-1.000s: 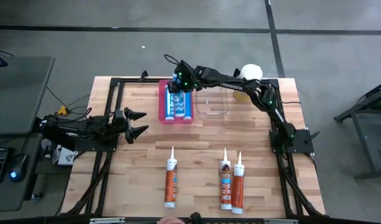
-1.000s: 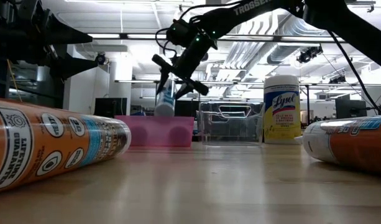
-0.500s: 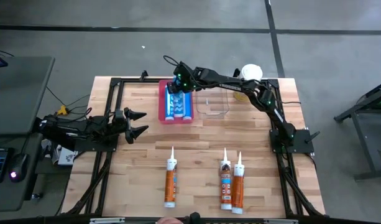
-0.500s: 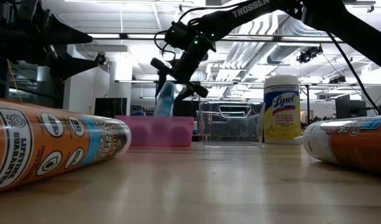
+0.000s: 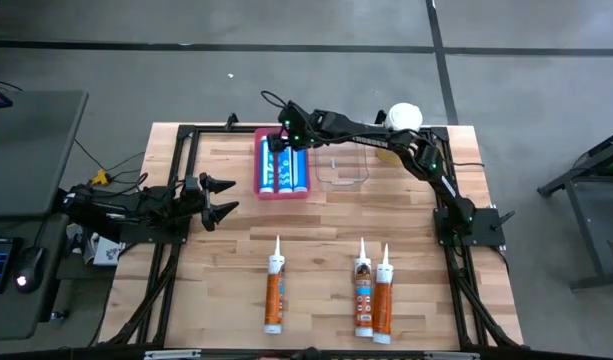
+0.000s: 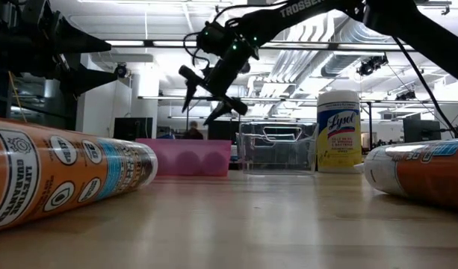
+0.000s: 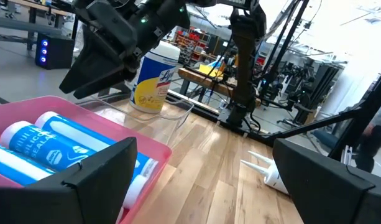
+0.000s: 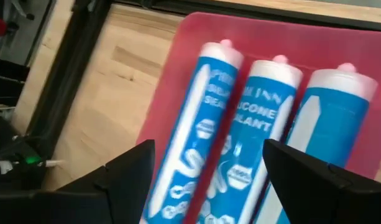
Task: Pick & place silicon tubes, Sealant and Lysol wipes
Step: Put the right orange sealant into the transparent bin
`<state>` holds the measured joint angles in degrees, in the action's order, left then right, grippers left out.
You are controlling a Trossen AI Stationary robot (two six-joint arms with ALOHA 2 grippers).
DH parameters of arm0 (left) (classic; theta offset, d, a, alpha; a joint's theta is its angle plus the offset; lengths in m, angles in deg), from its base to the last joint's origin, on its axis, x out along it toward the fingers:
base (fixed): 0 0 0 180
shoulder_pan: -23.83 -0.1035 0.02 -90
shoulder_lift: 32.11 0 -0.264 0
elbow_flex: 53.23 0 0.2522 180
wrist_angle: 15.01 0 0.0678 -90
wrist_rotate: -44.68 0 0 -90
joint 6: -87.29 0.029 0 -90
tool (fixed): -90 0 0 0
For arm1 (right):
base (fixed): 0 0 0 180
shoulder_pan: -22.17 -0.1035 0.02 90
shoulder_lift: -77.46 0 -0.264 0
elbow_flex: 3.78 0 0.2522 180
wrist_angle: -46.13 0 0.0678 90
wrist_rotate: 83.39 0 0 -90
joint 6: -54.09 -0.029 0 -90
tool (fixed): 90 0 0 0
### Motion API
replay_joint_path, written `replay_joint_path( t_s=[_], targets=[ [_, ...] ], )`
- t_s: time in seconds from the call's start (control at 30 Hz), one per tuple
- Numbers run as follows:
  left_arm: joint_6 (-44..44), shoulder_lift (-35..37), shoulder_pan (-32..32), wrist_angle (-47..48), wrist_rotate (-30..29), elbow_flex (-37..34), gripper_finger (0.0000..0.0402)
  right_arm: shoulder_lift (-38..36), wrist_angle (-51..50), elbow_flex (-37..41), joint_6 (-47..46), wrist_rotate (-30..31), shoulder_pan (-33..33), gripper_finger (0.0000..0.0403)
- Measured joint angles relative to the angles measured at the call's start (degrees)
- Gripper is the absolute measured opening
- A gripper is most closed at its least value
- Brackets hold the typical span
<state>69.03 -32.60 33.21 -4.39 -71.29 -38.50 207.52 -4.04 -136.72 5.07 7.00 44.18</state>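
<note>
Robotics lab or workshop, exposed ceiling ducts, concrete floor, equipment benches

You see a pale wood-plank surface, a glossy pink plastic tray holding three smooth blue tubes, and a clear plastic container.

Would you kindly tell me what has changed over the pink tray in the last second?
The right end effector let go of the blue tube, which now lies flat in the pink tray beside two others, and its jaws are opening. The left end effector, Lysol wipes and orange cartridges stayed put.
</note>
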Motion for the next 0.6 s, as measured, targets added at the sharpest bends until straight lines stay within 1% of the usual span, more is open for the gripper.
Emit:
replay_joint_path(
  t_s=[0.17,0.27,0.4,0.5,0.6],
  targets=[
    [-0.02,0.0,0.01,0.0,0.0,0.0,0.037,-2.43,-2.17,0.0,0.53,-0.74,-2.23,0.0295],
    [-0.01,0.0,-0.01,0.0,0.0,0.01,0.037,-4.75,-6.59,-0.01,1.55,0.16,-4.23,0.0295],
    [-0.01,0.0,0.0,0.0,0.01,0.0,0.037,-8.76,-16.94,-0.02,2.53,1.91,-7.63,0.0295],
    [-0.02,0.0,-0.01,0.0,0.0,0.0,0.037,-11.58,-27.0,-0.07,1.31,5.32,-10.51,0.0295],
    [0.0,0.0,0.01,0.0,0.02,0.0,0.037,-14.67,-36.73,-0.07,-2.33,9.3,-13.74,0.0295]
  ],
)
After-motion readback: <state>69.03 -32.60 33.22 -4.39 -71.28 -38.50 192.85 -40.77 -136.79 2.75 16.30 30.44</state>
